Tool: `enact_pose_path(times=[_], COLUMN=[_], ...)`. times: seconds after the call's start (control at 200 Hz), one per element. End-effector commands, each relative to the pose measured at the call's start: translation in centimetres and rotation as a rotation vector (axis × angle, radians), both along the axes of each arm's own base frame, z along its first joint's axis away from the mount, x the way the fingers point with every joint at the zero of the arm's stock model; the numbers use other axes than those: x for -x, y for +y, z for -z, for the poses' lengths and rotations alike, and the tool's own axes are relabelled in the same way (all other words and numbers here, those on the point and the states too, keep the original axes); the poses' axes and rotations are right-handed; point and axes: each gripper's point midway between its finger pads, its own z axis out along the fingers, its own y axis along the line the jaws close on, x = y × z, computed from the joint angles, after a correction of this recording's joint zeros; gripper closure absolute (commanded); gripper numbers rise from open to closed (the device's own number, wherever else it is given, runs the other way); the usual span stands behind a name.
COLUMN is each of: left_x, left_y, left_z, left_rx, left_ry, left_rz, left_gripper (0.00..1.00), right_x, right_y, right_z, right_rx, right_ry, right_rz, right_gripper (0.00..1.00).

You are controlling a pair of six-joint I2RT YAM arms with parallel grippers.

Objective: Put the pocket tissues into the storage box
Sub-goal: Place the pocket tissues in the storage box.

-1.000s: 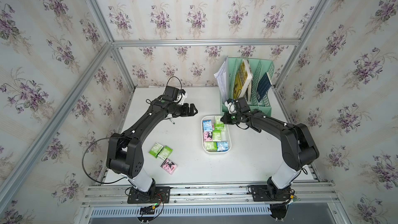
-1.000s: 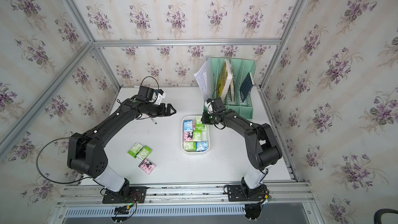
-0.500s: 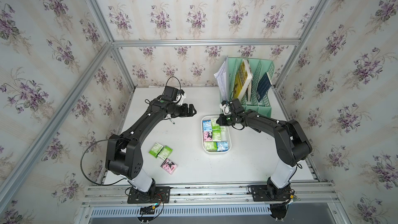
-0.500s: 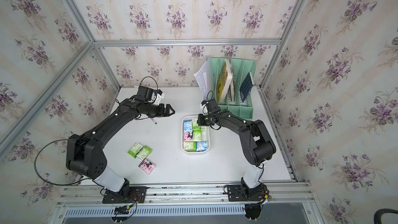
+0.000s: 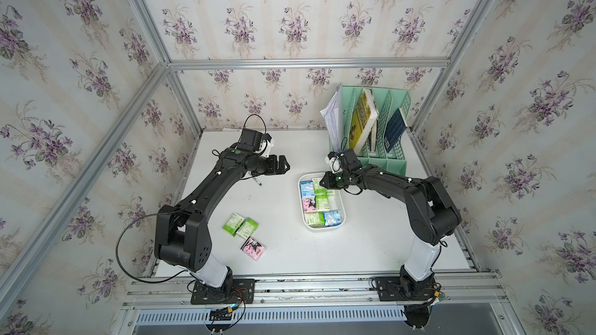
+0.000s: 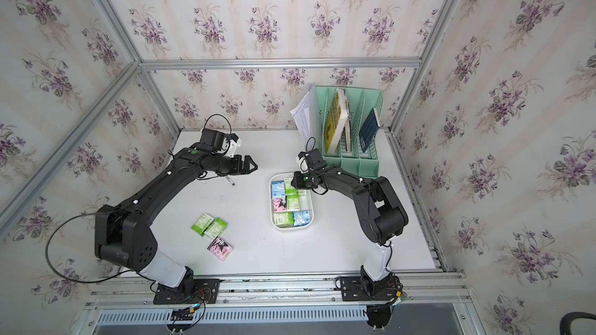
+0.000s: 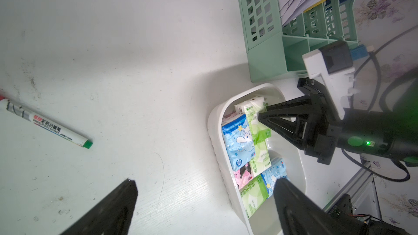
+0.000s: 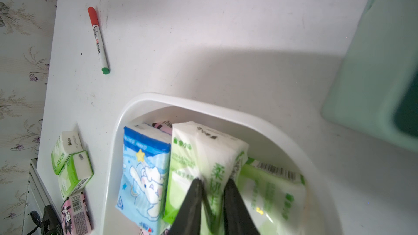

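The white storage box [image 5: 322, 229] [image 6: 290, 229] sits right of the table's centre and holds several pocket tissues in green, pink and blue. My right gripper [image 5: 324, 182] [image 8: 212, 180] reaches into the box's far end. Its fingers press both sides of a green-and-white packet [image 8: 203, 150] [image 7: 251, 107] that stands tilted on edge among the others. Two green packets [image 5: 240, 225] and a pink packet [image 5: 253, 248] lie loose on the table at the near left. My left gripper [image 5: 283, 165] [image 7: 204, 181] hangs open and empty above the table, left of the box.
A red-capped marker pen [image 5: 258, 182] [image 8: 98, 39] lies under the left gripper's wrist. The mint-green file organiser [image 5: 377, 130] with books and papers stands at the back right, just behind the box. Papered walls enclose the table on three sides.
The right gripper has moved slightly left and down at the box's far end with the green packet, and its jaws have parted slightly. The left arm has barely moved.
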Motion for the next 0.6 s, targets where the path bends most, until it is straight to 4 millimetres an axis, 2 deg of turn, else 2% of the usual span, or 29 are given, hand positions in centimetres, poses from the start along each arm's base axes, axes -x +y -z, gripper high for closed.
enact_pose_path(times=[0.0, 0.165, 0.445, 0.545, 0.555, 0.595], left_x=[0.2, 0.1, 0.6, 1.2, 1.3, 1.8], left_y=[0.8, 2.9, 8.7, 10.3, 10.5, 11.0], left_z=[-0.2, -0.6, -0.6, -0.2, -0.1, -0.9], left_rx=[-0.012, 0.002, -0.006, -0.013, -0.014, -0.008], left_ry=[0.001, 0.000, 0.009, 0.017, 0.021, -0.002], left_rz=[-0.021, -0.093, -0.277, -0.328, -0.333, -0.345], left_gripper=[0.01, 0.01, 0.01, 0.01, 0.01, 0.01], right_x=[0.1, -0.8, -1.6, -0.8, 0.2, 1.3], right_y=[0.0, 0.2, 0.6, 2.1, 3.3, 5.0], right_z=[-0.4, -2.7, -7.6, -8.8, -8.9, -9.2], right_rx=[0.001, -0.011, -0.036, -0.079, -0.090, -0.119], right_ry=[0.006, -0.052, -0.167, -0.184, -0.184, -0.185], right_rz=[0.003, 0.007, -0.004, -0.072, -0.110, -0.170], right_gripper=[0.69, 0.54, 0.44, 0.43, 0.43, 0.42])
